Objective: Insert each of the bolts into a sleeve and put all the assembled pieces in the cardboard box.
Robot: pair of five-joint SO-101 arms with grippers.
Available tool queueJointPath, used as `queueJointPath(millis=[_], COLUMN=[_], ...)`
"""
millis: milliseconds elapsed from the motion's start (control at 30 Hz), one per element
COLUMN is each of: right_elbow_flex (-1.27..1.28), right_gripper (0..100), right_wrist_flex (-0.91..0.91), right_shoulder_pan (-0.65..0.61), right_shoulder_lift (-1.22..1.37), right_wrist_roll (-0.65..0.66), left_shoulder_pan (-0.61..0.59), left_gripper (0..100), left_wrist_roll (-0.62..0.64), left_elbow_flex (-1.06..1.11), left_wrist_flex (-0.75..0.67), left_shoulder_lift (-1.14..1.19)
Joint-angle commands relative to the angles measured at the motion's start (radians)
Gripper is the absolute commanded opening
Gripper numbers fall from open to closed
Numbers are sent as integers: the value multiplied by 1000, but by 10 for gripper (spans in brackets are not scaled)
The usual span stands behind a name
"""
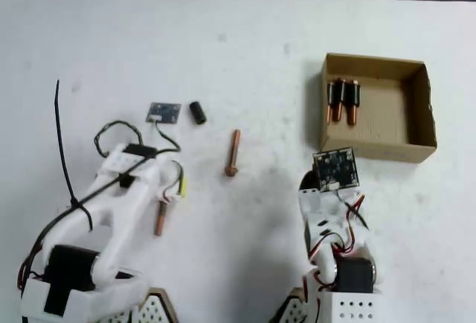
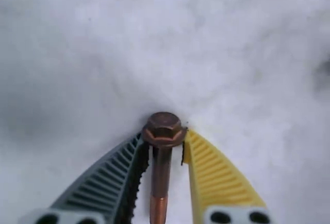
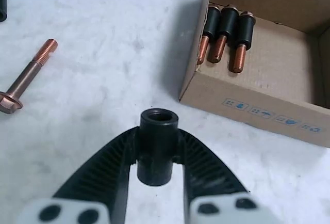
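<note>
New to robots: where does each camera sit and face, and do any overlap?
High view: fixed above the white table, looking down; left arm and right arm show.
Left wrist view: on that wrist, facing along the grey-and-yellow left gripper, shut on a copper-coloured bolt.
Right wrist view: on that wrist, facing past the black right gripper, shut on a black cylindrical sleeve, toward the brown cardboard box.
Shared by high and right wrist views: the box, a loose copper bolt.

A loose bolt and sleeve lie in the middle of the bench; three assembled pieces crowd the cardboard box's left side, its right half bare.
</note>
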Motion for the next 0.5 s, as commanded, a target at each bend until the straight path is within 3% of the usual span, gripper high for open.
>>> queueJointPath(millis=[0,167,467], right_elbow_flex=[-5,-5,14], right_gripper=[18,18,17], right_wrist_flex=[-21,-21,-31], right_shoulder_pan=[2,2,2], right_shoulder_lift=[-8,-8,-8], right_wrist_roll=[0,0,0], left_shoulder_pan=[25,27,21], left_gripper=[142,24,46], left_wrist_roll=[2,2,-5], left_elbow_flex=[2,2,-2], left_wrist_flex=[-40,-46,-46], left_shoulder_lift=[-18,-18,-19])
